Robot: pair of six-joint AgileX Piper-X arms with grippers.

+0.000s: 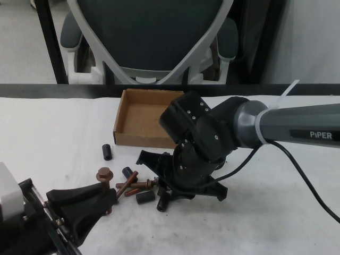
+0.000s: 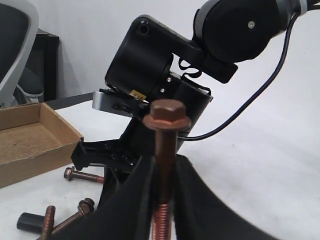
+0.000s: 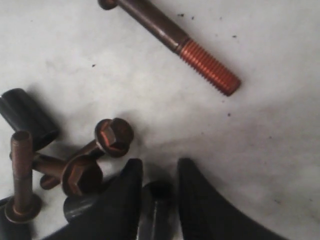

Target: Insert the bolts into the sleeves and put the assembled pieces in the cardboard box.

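My left gripper [image 2: 162,172] is shut on a copper bolt [image 2: 163,114], which it holds upright with the hex head up, at the bench's front left [image 1: 109,195]. The right gripper [image 3: 159,175] points down onto the pile of parts [image 1: 163,199], and its fingers press on both sides of a black sleeve [image 3: 157,205] that lies on the white bench. The cardboard box [image 1: 119,119] stands behind the pile, with nothing to be seen in it [image 2: 55,131].
Loose bolts [image 1: 127,185] and black sleeves [image 1: 108,152] lie between the two grippers. Near the right fingers are a long bolt [image 3: 170,42], two hex-headed bolts [image 3: 114,136] and another sleeve [image 3: 27,117]. A chair stands behind the bench.
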